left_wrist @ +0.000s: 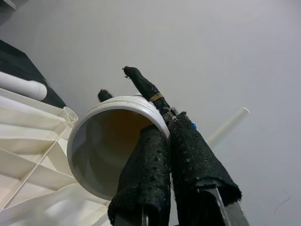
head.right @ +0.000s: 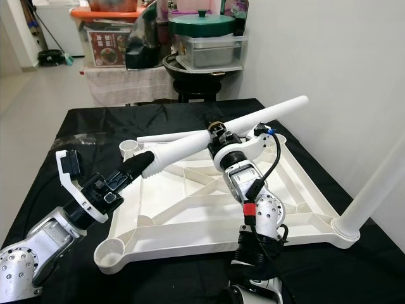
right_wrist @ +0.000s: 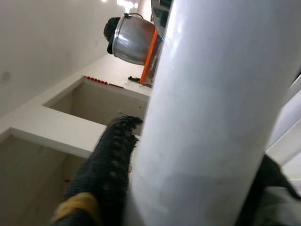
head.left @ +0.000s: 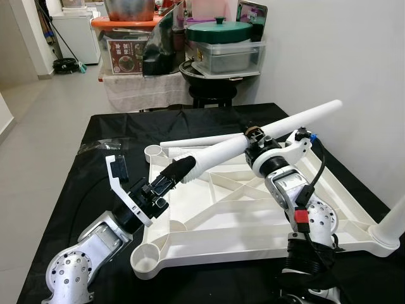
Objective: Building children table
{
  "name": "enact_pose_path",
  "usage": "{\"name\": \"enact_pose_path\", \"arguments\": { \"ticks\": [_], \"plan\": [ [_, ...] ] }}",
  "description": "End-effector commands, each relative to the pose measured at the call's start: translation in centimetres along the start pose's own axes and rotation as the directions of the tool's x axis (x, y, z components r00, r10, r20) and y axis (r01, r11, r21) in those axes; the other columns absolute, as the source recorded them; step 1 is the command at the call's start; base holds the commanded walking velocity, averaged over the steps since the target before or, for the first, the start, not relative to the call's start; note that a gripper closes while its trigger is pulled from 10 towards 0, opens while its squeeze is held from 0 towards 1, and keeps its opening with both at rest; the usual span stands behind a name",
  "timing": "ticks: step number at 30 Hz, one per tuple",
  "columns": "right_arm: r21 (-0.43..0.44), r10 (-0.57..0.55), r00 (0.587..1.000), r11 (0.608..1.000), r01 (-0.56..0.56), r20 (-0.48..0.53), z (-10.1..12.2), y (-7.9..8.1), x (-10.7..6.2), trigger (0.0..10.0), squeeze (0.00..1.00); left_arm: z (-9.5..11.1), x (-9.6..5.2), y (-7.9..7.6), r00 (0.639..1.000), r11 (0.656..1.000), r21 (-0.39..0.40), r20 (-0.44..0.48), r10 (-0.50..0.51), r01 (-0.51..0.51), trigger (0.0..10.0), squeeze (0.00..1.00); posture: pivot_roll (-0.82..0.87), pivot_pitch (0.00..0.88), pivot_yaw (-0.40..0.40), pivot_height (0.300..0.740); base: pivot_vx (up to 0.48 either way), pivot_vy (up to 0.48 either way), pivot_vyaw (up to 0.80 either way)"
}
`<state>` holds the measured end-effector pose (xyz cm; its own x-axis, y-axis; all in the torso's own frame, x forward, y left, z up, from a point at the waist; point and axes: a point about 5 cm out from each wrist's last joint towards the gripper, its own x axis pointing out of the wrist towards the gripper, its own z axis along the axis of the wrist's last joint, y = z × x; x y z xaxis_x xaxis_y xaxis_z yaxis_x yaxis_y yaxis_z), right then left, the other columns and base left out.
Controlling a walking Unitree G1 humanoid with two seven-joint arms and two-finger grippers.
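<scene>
A white plastic tabletop [head.left: 253, 209] is laid upside down on a black-covered table [head.left: 76, 190], its ribbed underside facing up and round sockets [head.left: 145, 259] seen at its corners. A long white table leg [head.left: 253, 140] is held in the air above the tabletop, slanting from its wide open end near the left gripper up toward the wall. The right gripper [head.left: 256, 137] is closed around the middle of this leg, one black finger [right_wrist: 106, 160] being seen pressed against the tube on each side. The left gripper [head.left: 180, 170] is met at the leg's wide lower end; in the left wrist view its two black fingers [left_wrist: 146, 174] are pressed close together, with one finger apparently inside the rim of the open end and the other outside it, so the rim is pinched. A second white leg [head.left: 202, 140] is seen lying flat along the far edge of the tabletop, and a third leg [head.right: 373, 190] is stood upright in the near right corner socket. Behind the table, a stool stacked with a clear container and a green lid [head.left: 221, 30] is visible.
</scene>
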<state>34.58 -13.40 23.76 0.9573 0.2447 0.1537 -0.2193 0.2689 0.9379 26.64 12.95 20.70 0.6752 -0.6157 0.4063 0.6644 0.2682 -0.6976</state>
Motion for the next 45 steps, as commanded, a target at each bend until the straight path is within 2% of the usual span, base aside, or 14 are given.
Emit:
{"name": "enact_pose_path", "arguments": {
  "ticks": [1,14,16,17,20,25,31,35,39,40,41,43,44,45],
  "plan": [
    [0.150,0.079,0.996,0.986,-0.072,-0.039,-2.9,2.1,0.9,0.0,0.00,-0.3,-0.1,-0.2,0.999,0.999,-0.013,-0.010,-0.035,0.034,10.0,0.00,0.04,0.000,-0.034,0.740,0.000,0.000,0.00],
    [0.211,0.166,0.985,0.966,-0.152,-0.051,-2.9,4.1,0.5,0.0,0.00,-0.3,-0.7,0.7,0.999,0.998,0.070,-0.037,-0.005,0.008,10.0,0.00,0.04,0.000,-0.035,0.740,0.000,0.000,0.00],
    [0.214,0.176,0.983,0.964,-0.161,-0.056,-2.9,4.3,0.4,0.0,0.00,-0.2,-0.8,0.7,0.999,0.996,0.084,-0.037,-0.008,0.011,10.0,0.06,0.04,0.000,-0.035,0.740,0.000,0.000,0.00],
    [0.214,0.181,0.982,0.963,-0.164,-0.061,-2.9,4.4,0.3,0.0,0.00,-0.1,-0.9,0.9,1.000,0.994,0.110,-0.021,0.009,-0.006,10.0,1.00,0.04,0.000,-0.037,0.740,0.000,0.000,0.00],
    [0.179,0.167,0.984,0.972,-0.153,-0.063,-2.2,4.1,0.3,0.0,0.00,0.1,-1.3,0.0,0.998,0.987,0.153,-0.037,-0.053,0.058,10.0,1.00,0.04,0.000,-0.037,0.740,0.000,0.000,0.00],
    [0.148,0.153,0.987,0.978,-0.146,-0.038,-0.5,3.6,0.6,0.0,0.00,0.3,-1.9,-0.9,0.993,0.983,0.144,-0.050,-0.111,0.117,10.0,1.00,0.05,0.000,-0.040,0.740,0.000,0.000,0.00],
    [0.066,0.140,0.989,0.988,-0.143,0.047,4.0,3.7,1.1,0.0,0.00,0.8,-3.1,-0.4,0.996,0.986,0.140,-0.020,-0.091,0.093,10.0,1.00,0.05,0.000,-0.049,0.740,0.000,0.000,0.00],
    [0.068,0.153,0.981,0.984,-0.162,0.120,7.0,4.2,1.0,0.0,0.00,0.5,-3.7,0.4,0.999,0.988,0.148,-0.017,-0.038,0.040,10.0,1.00,0.05,0.000,-0.050,0.740,0.000,0.000,0.00],
    [0.056,0.182,0.973,0.980,-0.191,0.139,7.9,4.8,0.7,0.0,0.00,0.3,-3.9,0.7,1.000,0.987,0.161,-0.018,-0.008,0.011,10.0,1.00,0.05,0.000,-0.048,0.740,0.000,0.000,0.00],
    [0.004,0.192,0.972,0.981,-0.194,0.139,8.2,4.9,0.5,0.0,0.00,0.4,-3.8,0.7,1.000,0.986,0.166,-0.011,0.004,-0.002,10.0,0.69,0.04,0.000,-0.042,0.740,0.000,0.000,0.00],
    [-0.069,0.192,0.971,0.980,-0.184,0.139,8.4,4.9,0.3,0.0,0.00,0.6,-3.8,0.8,1.000,0.984,0.179,-0.001,0.019,-0.019,10.0,0.00,0.04,0.000,-0.042,0.740,0.000,0.000,0.00],
    [-0.300,0.172,0.976,0.946,-0.127,0.131,8.6,4.5,0.0,0.0,0.00,0.7,-3.5,1.4,0.995,0.964,0.247,-0.008,0.103,-0.098,10.0,0.00,0.05,0.000,-0.042,0.740,0.000,0.000,0.00],
    [-0.300,0.172,0.976,0.946,-0.127,0.131,8.6,4.5,0.0,0.0,0.00,0.7,-3.5,1.4,0.995,0.964,0.247,-0.008,0.103,-0.098,10.0,0.00,0.05,0.000,-0.042,0.740,0.000,0.000,0.00],
    [-0.442,0.158,0.980,0.892,-0.089,0.122,8.4,4.4,-0.1,0.0,0.00,0.8,-3.1,2.0,0.983,0.927,0.336,-0.014,0.182,-0.167,10.0,0.00,0.05,0.000,-0.042,0.740,0.000,0.000,0.00]
  ]
}}
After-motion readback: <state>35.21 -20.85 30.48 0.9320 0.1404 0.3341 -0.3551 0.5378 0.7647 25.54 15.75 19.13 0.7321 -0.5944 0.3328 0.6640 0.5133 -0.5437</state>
